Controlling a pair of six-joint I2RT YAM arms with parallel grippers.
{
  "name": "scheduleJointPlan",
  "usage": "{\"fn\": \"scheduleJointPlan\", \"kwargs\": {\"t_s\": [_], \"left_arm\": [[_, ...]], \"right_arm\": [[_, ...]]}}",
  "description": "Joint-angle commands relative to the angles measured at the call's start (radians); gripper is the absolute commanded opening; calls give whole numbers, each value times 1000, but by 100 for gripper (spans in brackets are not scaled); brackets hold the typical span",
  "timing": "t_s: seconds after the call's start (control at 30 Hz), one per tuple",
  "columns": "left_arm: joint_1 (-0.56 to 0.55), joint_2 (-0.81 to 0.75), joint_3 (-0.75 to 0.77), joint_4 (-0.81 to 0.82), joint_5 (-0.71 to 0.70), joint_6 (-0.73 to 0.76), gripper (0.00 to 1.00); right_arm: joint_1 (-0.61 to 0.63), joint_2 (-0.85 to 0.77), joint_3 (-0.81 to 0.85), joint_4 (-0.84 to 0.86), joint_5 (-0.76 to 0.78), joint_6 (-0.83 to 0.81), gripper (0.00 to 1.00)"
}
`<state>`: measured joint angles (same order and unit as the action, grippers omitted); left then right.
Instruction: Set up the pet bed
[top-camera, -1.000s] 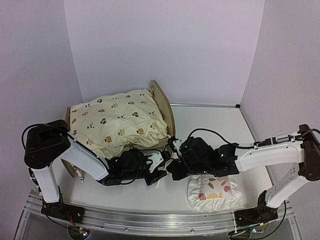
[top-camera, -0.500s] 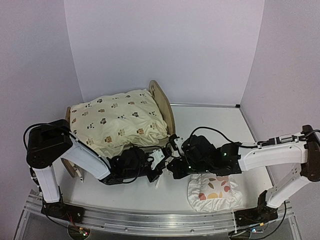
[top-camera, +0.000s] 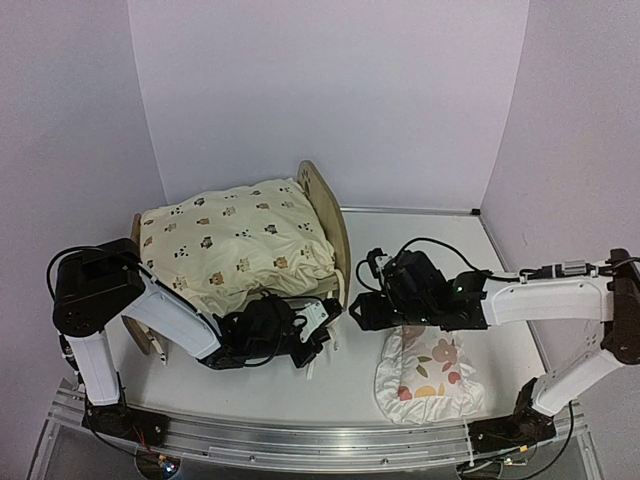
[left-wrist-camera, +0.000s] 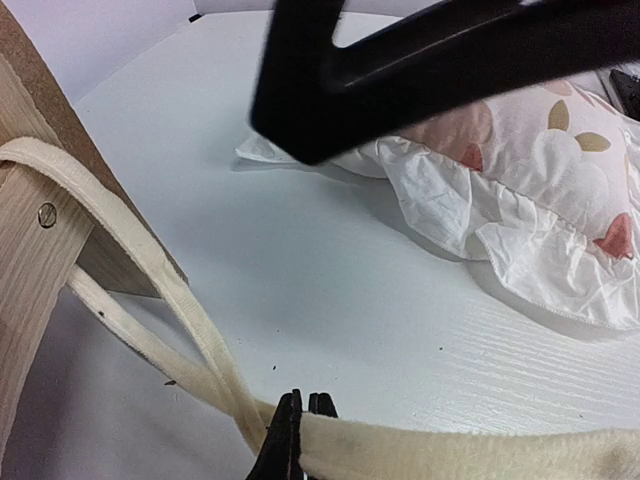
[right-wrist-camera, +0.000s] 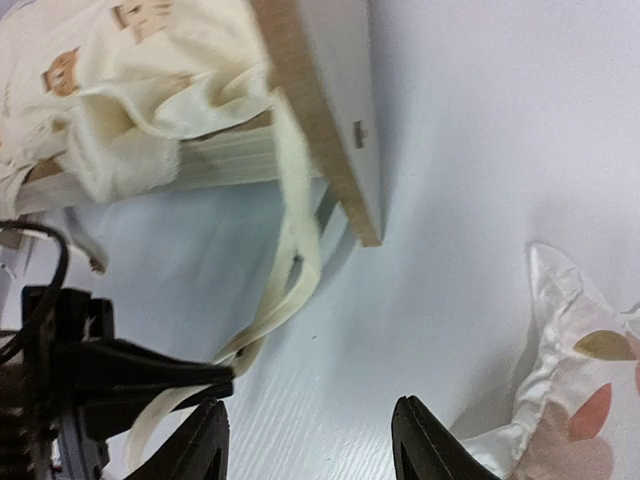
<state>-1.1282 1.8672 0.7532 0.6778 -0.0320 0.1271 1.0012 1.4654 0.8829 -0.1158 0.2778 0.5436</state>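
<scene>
Both arms share one build: the left arm (top-camera: 165, 322) and right arm (top-camera: 548, 300) have white tubular links between bulky black joint housings, on black bases at the table's (top-camera: 430, 235) near edge. Thin black cables (right-wrist-camera: 60, 262) loop over shoulders and wrists. The right arm's fingers (right-wrist-camera: 432, 448) are matte black, smooth and tapered — the left's alike.

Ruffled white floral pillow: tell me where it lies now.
Top view: the ruffled white floral pillow lies on the white table at the near right, right of the small light-wood pet bed.
</scene>
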Motion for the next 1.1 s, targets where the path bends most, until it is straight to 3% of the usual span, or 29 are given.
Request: {"fn": "scheduleJointPlan", "kwargs": {"t_s": [0.0,0.47,0.63,0.83,0.97,1.07], "left_arm": [[9,-46,18,-19,25,-33,0],[25,-66,17,-38,76,-58,0],[32,-59,17,-29,91,-67,0],[43,-68,1,-8,110,-77,0],[53,-76,-2,-2,127,-88,0],[58,-79,-3,-2,137,-99,0]], "right_arm": [[-44,81,50,45,-24,-28,57],[-76,310,140,261,-64,-45,46],[-80,355,154,307,-62,-57,37],[-81,369,151,342,-68,-86,16],[-82,381,140,373,-80,-76,17],[-81,388,126,400,-87,-59,32]]}}
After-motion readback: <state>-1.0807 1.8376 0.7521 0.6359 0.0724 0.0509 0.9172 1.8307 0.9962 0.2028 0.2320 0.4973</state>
